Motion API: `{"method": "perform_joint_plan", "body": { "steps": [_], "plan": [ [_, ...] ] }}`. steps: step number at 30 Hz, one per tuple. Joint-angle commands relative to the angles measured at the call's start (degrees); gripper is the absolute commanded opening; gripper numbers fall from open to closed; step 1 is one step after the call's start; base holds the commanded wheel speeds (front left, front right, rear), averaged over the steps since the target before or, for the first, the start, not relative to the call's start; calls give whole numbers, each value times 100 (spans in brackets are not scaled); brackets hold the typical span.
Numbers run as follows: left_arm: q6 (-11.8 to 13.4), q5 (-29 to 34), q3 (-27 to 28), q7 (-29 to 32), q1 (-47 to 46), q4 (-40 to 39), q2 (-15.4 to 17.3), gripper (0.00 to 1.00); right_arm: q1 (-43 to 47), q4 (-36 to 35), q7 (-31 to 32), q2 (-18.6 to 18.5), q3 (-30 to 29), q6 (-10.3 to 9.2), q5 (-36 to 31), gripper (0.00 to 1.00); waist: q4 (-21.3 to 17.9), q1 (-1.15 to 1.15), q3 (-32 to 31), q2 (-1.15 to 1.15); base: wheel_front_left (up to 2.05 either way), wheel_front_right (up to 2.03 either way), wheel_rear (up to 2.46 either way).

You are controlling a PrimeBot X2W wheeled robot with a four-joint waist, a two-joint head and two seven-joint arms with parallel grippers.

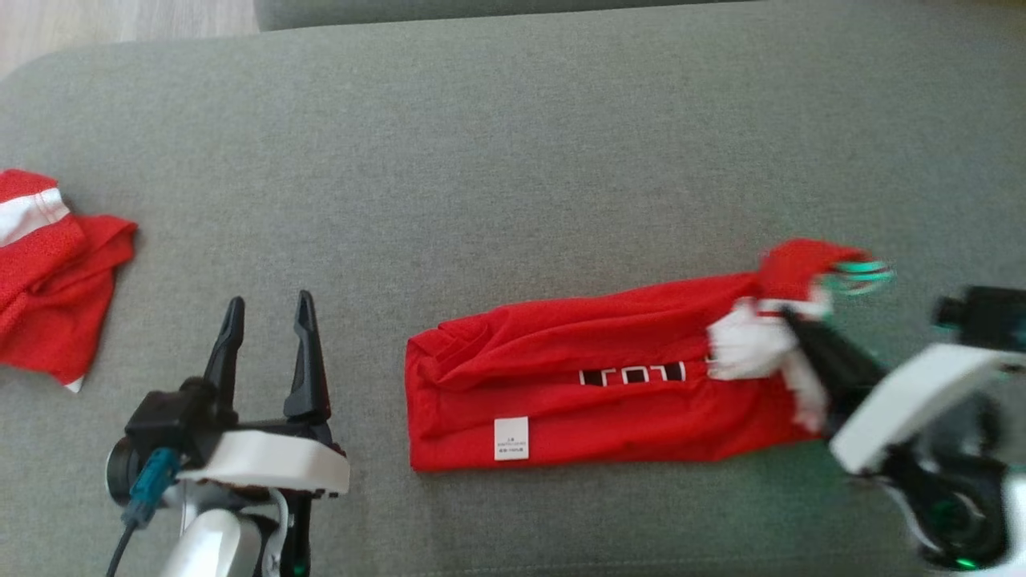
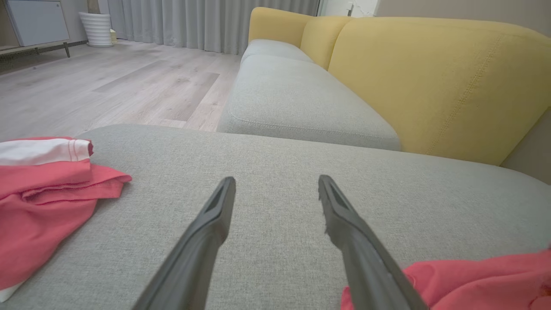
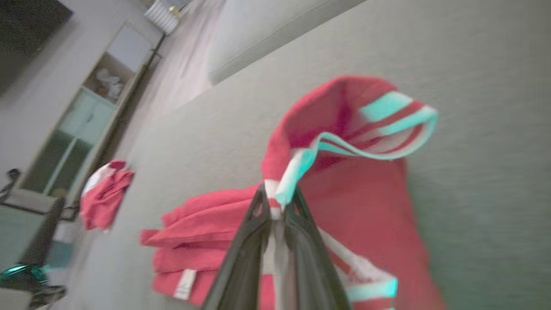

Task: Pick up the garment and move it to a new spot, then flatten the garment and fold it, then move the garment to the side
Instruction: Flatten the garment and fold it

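The red garment (image 1: 577,385) lies in a long folded strip on the grey cushion (image 1: 513,144), with a white label and dark print facing up. Its right end, red with white striped trim, is lifted off the cushion. My right gripper (image 1: 789,320) is shut on that trim; the right wrist view shows the fingertips (image 3: 297,202) pinching the fabric (image 3: 366,202), with my right gripper (image 3: 275,196) below the raised fold. My left gripper (image 1: 268,303) stands open and empty over bare cushion, left of the garment. In the left wrist view my left gripper (image 2: 276,180) has the garment's edge (image 2: 473,280) at its lower right.
A second red and white garment (image 1: 48,280) lies bunched at the cushion's far left edge (image 2: 38,193). Beyond the cushion are a grey sofa seat (image 2: 301,99) with a yellow backrest (image 2: 430,77), wooden floor (image 2: 107,86) and a cabinet (image 3: 86,120).
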Motion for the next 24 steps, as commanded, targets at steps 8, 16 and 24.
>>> {"method": "perform_joint_plan", "body": {
  "steps": [8,16,24],
  "plan": [
    [-109,73,110,-70,-163,-74,-5,100,-684,270,63,222,1621,39,1090,0,254,0,-42,0,0,0,0],
    [-172,80,18,-71,-181,21,-86,100,-1396,1463,-1130,234,3347,39,1911,0,624,0,-7,0,0,0,0],
    [-243,113,31,-71,-232,117,-172,100,-2108,2626,-1983,235,4132,39,1911,100,816,0,70,0,0,0,0]
  ]
}}
